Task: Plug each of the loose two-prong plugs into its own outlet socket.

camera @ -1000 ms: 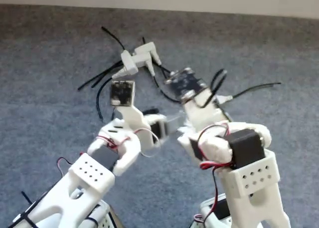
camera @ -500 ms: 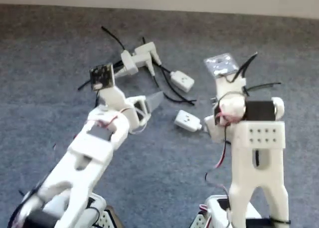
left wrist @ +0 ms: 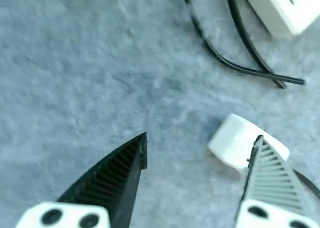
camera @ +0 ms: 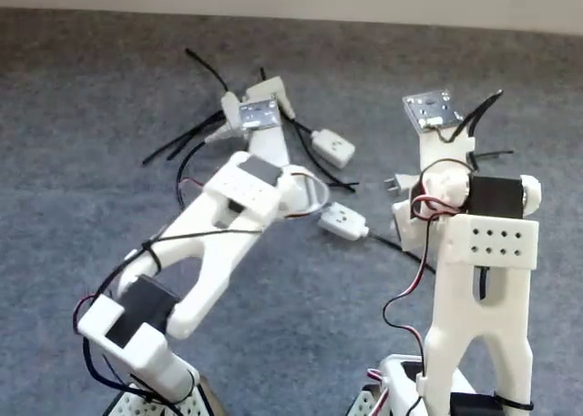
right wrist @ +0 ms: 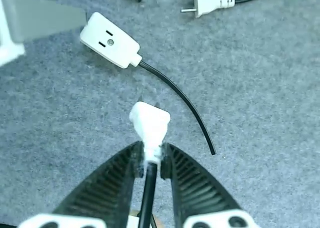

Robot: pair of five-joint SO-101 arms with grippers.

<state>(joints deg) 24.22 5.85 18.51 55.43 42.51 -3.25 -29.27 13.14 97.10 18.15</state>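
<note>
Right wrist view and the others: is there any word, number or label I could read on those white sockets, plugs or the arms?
No readable text anywhere.
Outlet socket: only slots and a round hole, no lettering.
Plug: plain white.
Circuit board on an arm: any print too small to read.

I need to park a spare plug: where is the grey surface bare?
Bare: the grey carpeted surface left of the black cables, and the stretch nearer the camera than the white outlet socket. Crowded: around that socket, at the left hand.
</note>
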